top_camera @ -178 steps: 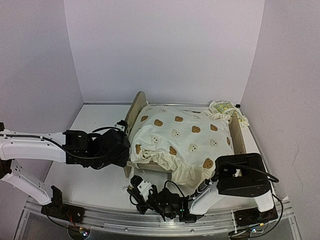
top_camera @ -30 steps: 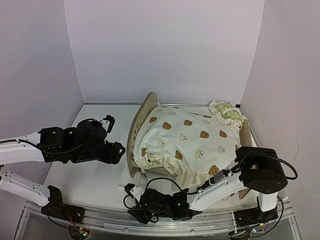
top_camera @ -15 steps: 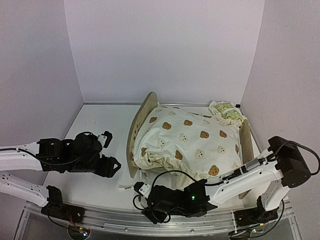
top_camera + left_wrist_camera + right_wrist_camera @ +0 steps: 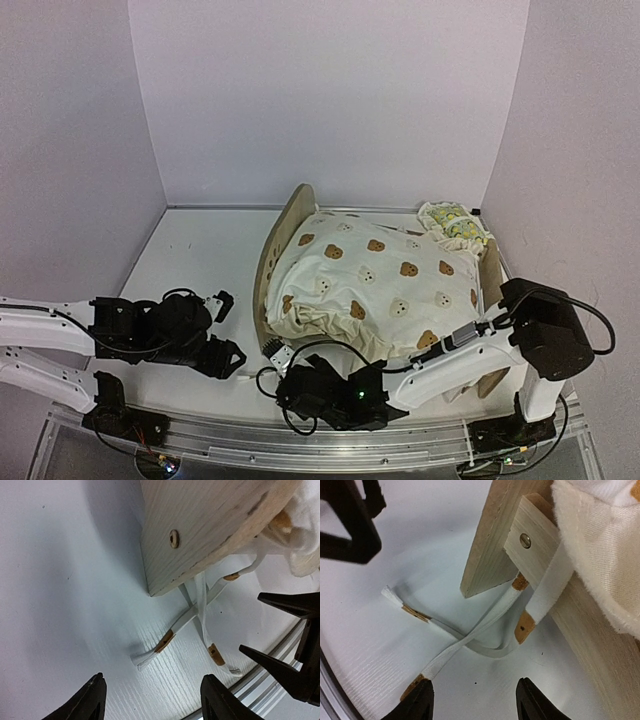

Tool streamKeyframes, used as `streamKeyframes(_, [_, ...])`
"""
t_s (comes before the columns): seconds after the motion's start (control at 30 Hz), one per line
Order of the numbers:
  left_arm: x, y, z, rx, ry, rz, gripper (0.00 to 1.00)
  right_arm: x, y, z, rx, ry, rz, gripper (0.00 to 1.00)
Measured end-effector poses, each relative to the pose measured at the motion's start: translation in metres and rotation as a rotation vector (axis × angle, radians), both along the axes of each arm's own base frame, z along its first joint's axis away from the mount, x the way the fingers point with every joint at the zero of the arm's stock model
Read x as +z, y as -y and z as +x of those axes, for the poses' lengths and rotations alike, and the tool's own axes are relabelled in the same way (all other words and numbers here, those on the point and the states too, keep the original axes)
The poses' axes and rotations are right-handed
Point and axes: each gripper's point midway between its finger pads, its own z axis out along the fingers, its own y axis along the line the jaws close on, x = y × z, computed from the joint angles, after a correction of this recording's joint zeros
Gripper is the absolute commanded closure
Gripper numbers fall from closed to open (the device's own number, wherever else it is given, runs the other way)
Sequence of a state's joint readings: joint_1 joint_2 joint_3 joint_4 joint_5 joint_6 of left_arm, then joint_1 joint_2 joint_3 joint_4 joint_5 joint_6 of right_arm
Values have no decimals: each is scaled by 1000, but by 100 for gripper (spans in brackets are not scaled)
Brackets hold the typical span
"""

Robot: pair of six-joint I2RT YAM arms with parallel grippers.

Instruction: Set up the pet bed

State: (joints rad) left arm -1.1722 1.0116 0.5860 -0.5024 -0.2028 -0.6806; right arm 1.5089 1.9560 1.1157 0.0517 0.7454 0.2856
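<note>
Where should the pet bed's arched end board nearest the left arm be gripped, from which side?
The end board stands upright and thin, its inner face hidden by the cushion; probably grip its bare top edge from above, across its thickness.

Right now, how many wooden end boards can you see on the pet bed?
2. The left end board stands in full view at the cushion's left side; the right end board is mostly covered by the bear-print cushion.

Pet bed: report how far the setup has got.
Done: the bear-print cushion lies on the pet bed. In hand: left gripper and right gripper, both open, hover by the loose ties at its near corner. Left: probably the ties, and the lemon pillow at the bed's far right corner.
</note>
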Motion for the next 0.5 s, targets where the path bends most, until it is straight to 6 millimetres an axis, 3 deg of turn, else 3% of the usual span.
streamKeyframes(0.23, [-35,-1,-7,4,-73,98,42,-11,11,4,-14,27,30,44])
streamKeyframes(0.5, [-55,0,-11,23,-115,148,46,-13,17,14,-18,59,56,46])
